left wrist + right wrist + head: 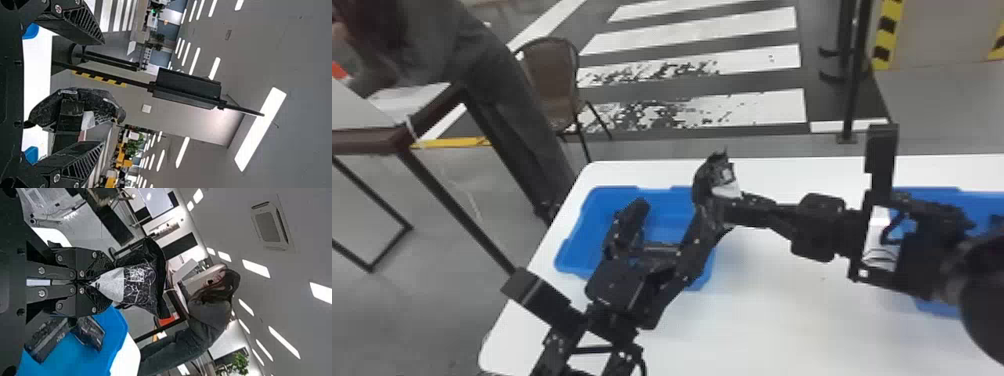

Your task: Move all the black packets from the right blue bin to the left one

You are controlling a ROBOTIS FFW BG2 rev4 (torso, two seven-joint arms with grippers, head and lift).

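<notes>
Packet [725,175]: pinched by the right gripper [732,207]. Left to right: chair [552,82] on the striped floor; left bin [662,200] on the white table [782,315]; left gripper [672,215] angled forward, fingers spread; right arm extended leftward; right bin [942,309].

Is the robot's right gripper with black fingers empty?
No, in the right wrist view the right gripper is shut on a crinkled black packet with a whitish panel.
</notes>
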